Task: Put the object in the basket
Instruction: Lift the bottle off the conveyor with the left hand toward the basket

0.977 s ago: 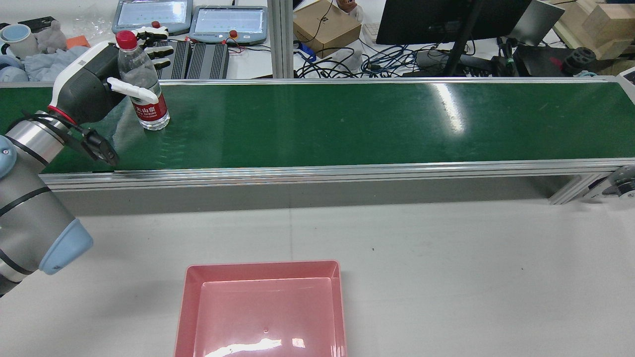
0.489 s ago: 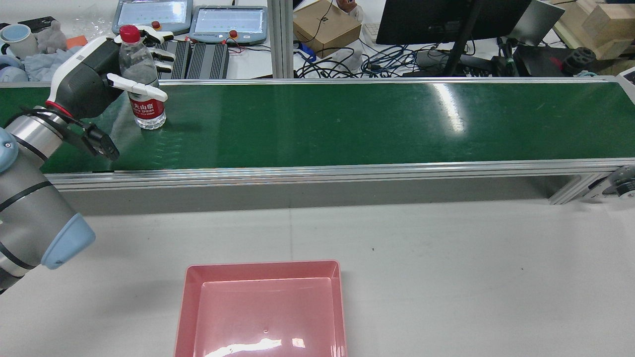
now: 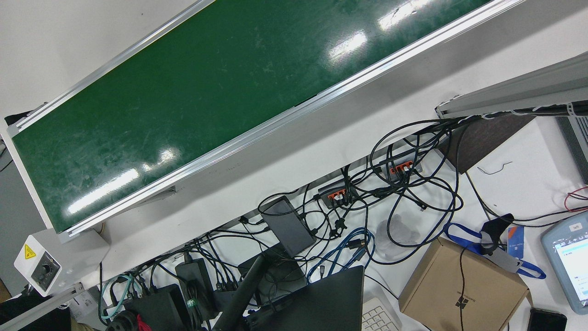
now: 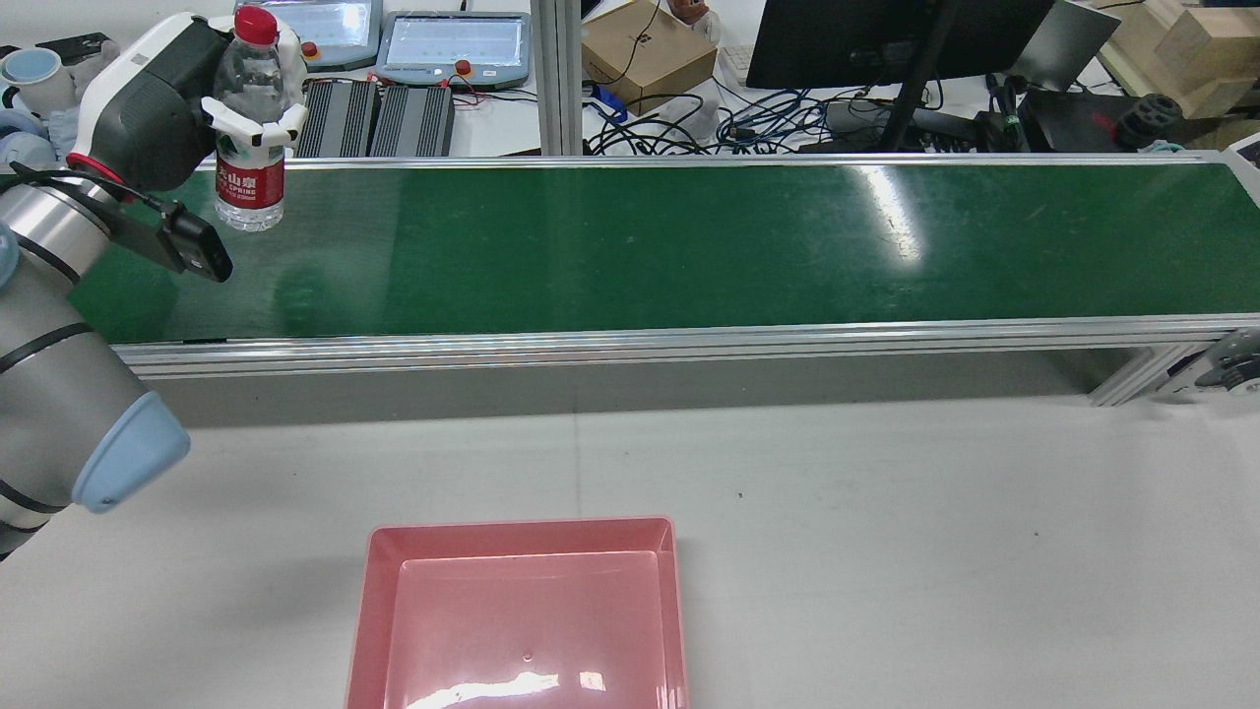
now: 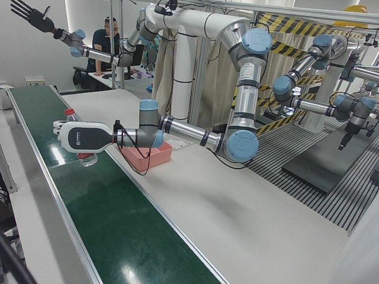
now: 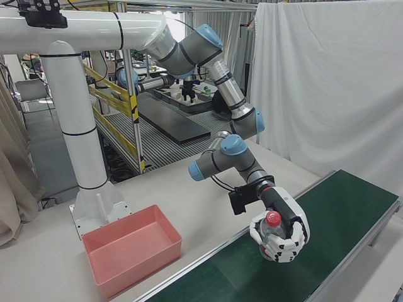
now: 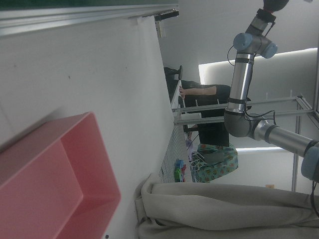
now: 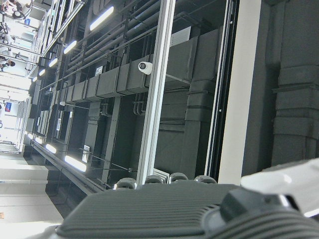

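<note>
Several white fingers of our left hand wrap the bottle at its shoulder, above the red label, holding it upright just above the green belt. Our right hand hangs high, fingers spread. We judge the smooth bottle could slip or tilt on the way to the basket, well apart on the table.

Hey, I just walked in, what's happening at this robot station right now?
The robot's left hand is closed around a clear water bottle with a red cap and red label, holding it upright above the middle stretch of the green conveyor belt. The pink basket sits empty on the white table, on the robot's side of the belt. The right hand is raised high, fingers spread, holding nothing.
</note>
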Robot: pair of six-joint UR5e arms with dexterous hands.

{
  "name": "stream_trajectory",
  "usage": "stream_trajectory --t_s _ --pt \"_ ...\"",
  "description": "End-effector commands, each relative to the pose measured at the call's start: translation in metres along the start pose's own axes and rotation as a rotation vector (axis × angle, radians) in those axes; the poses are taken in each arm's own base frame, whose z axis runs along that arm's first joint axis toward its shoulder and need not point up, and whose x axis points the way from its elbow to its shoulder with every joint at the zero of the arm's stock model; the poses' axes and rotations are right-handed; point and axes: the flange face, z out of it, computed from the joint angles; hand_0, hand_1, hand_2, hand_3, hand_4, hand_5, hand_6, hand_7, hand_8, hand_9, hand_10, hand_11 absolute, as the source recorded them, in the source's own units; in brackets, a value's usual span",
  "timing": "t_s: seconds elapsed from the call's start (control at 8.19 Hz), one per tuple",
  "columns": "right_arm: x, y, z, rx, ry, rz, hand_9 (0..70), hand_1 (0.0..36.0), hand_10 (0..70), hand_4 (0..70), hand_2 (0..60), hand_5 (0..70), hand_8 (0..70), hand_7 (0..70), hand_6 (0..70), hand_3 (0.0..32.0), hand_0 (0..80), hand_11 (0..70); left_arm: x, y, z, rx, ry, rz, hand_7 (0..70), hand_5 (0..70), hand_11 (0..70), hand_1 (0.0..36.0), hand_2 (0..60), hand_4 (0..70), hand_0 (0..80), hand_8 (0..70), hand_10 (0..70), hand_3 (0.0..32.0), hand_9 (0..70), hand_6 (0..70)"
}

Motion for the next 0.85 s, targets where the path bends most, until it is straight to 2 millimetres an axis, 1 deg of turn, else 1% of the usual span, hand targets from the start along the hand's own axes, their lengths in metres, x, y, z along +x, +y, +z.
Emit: stream_trajectory --t_s 0.0,0.12,0.24,0.37,0.49,0.61,0.73 --pt "0.000 0.000 0.000 -0.001 0.000 0.000 0.0 0.0 0.0 0.0 0.0 0.0 0.0 0.0 0.0 0.0 0.0 0.0 -0.026 0.065 -0.032 -0.064 -0.083 -0.049 70.0 70.0 70.0 35.6 60.0 70.0 80.0 70.0 70.0 0.0 70.0 70.0" --pt "0.000 0.000 0.000 0.001 0.000 0.000 0.0 0.0 0.0 0.0 0.0 0.0 0.0 0.0 0.0 0.0 0.0 0.0 -0.038 0.082 -0.043 -0.071 -0.116 -0.064 70.0 70.0 70.0 35.8 60.0 70.0 80.0 70.0 70.0 0.0 70.0 70.0" --pt "0.000 0.000 0.000 0.001 0.000 0.000 0.0 0.0 0.0 0.0 0.0 0.0 0.0 0.0 0.0 0.0 0.0 0.0 -0.051 0.106 -0.058 -0.079 -0.155 -0.080 70.0 70.0 70.0 34.1 56.3 70.0 80.0 70.0 70.0 0.0 70.0 70.0" --pt "0.000 0.000 0.000 -0.001 0.000 0.000 0.0 0.0 0.0 0.0 0.0 0.0 0.0 0.0 0.0 0.0 0.0 0.0 -0.061 0.126 -0.070 -0.093 -0.187 -0.097 70.0 70.0 70.0 32.8 48.1 65.8 80.0 70.0 70.0 0.0 70.0 70.0" --pt "0.000 0.000 0.000 -0.001 0.000 0.000 0.0 0.0 0.0 0.0 0.0 0.0 0.0 0.0 0.0 0.0 0.0 0.0 -0.061 0.138 -0.084 -0.103 -0.205 -0.105 70.0 70.0 70.0 31.7 42.0 58.2 80.0 70.0 70.0 0.0 70.0 70.0" --pt "0.000 0.000 0.000 0.001 0.000 0.000 0.0 0.0 0.0 0.0 0.0 0.0 0.0 0.0 0.0 0.0 0.0 0.0 -0.058 0.153 -0.096 -0.123 -0.218 -0.119 70.0 70.0 70.0 31.6 37.8 52.4 80.0 70.0 70.0 0.0 70.0 70.0" --pt "0.000 0.000 0.000 -0.001 0.000 0.000 0.0 0.0 0.0 0.0 0.0 0.0 0.0 0.0 0.0 0.0 0.0 0.0 -0.061 0.169 -0.108 -0.143 -0.236 -0.138 70.0 70.0 70.0 31.7 32.8 45.6 80.0 70.0 70.0 0.0 70.0 70.0"
